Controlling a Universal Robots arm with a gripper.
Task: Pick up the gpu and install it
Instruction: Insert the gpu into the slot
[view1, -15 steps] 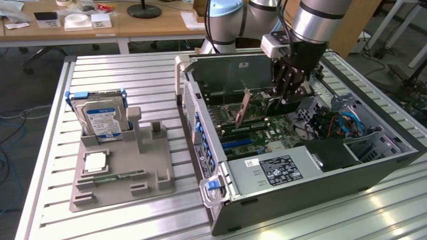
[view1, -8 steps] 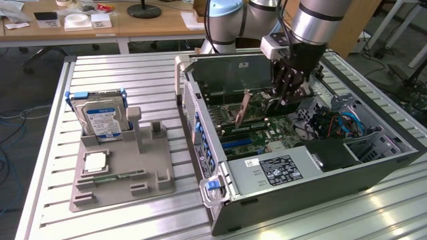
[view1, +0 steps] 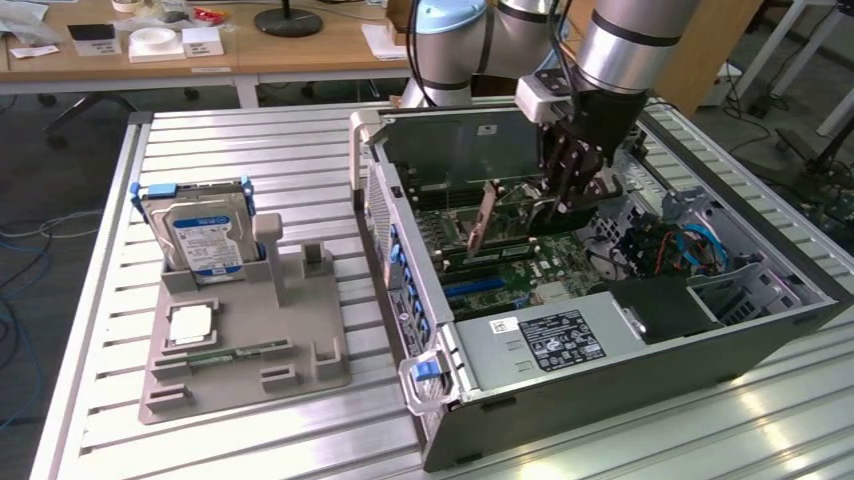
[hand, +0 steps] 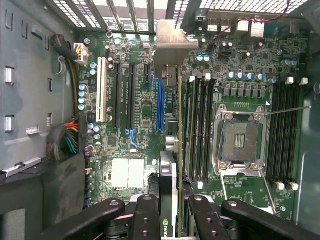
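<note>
The gpu (view1: 487, 212) is held inside the open computer case (view1: 601, 390), which lies on its side on the slatted metal bench (view1: 240, 140). The end effector (view1: 558, 200) is lowered into the case from above, and its dark fingers (hand: 145, 217) are clamped on the two flat faces of the card.

In the wrist view the gpu (hand: 169, 172) is seen edge-on, as a thin line running away from the end effector (hand: 172, 217) over the green motherboard (hand: 125, 150). Its pale metal bracket (hand: 172, 50) is at the far end, close to the perforated wall of the case. The card is kept upright, just beside the blue slot (hand: 161, 102) and between this slot and the black memory slots (hand: 200, 125). Whether its lower edge touches the board cannot be told. The processor socket (hand: 239, 137) is seen open, further to the side.

On the exterior view's left, well apart from the case, a grey holder (view1: 254, 370) is placed on the bench. A hard drive (view1: 203, 240) with a blue and white label is standing upright in it, and a square processor chip (view1: 187, 322) and a narrow green memory stick (view1: 243, 352) are lying flat near it.
</note>
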